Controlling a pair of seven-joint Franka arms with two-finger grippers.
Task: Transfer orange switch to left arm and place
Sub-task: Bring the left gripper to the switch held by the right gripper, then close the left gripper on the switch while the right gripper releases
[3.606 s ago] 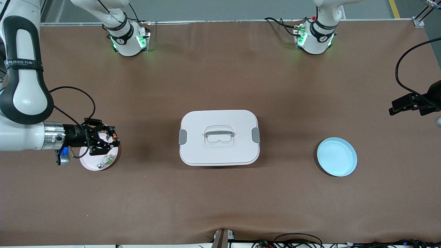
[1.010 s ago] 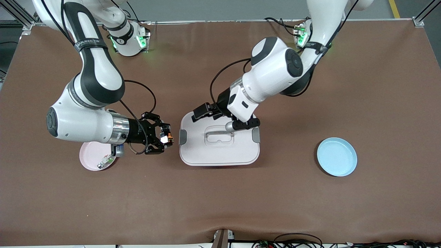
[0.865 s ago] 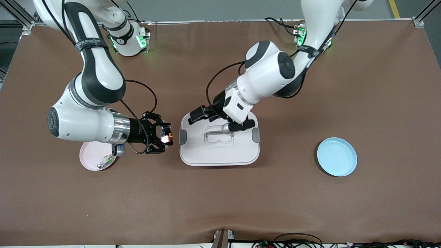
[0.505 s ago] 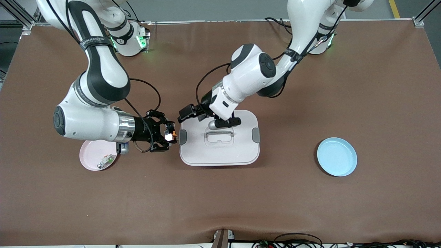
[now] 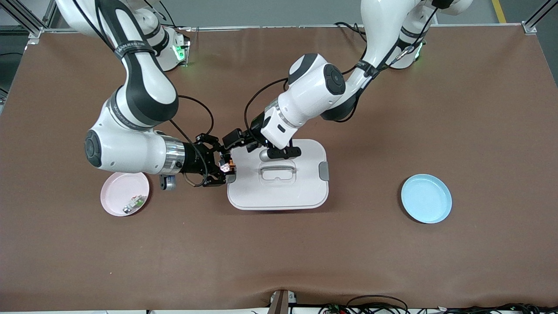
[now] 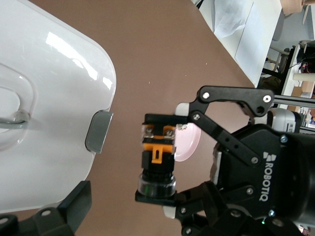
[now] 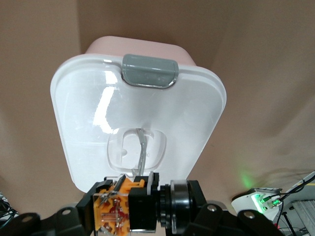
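The orange switch (image 5: 228, 165) is gripped in my right gripper (image 5: 223, 166), which is shut on it and holds it over the table just beside the end latch of the white box (image 5: 279, 194). In the right wrist view the switch (image 7: 140, 206) fills the jaws with the box (image 7: 138, 98) below. My left gripper (image 5: 233, 139) hangs open over the box's corner, close to the switch. In the left wrist view one of its fingers (image 6: 76, 204) shows beside the switch (image 6: 158, 162), which the right gripper (image 6: 160, 160) holds. The two grippers are close together.
A pink plate (image 5: 118, 192) with a small green-white part (image 5: 136, 202) lies toward the right arm's end. A blue plate (image 5: 426, 198) lies toward the left arm's end. The box stands mid-table under both wrists.
My right gripper has carried the switch from over the pink plate to the box's end. My left arm has swung in over the box and come close to the switch.
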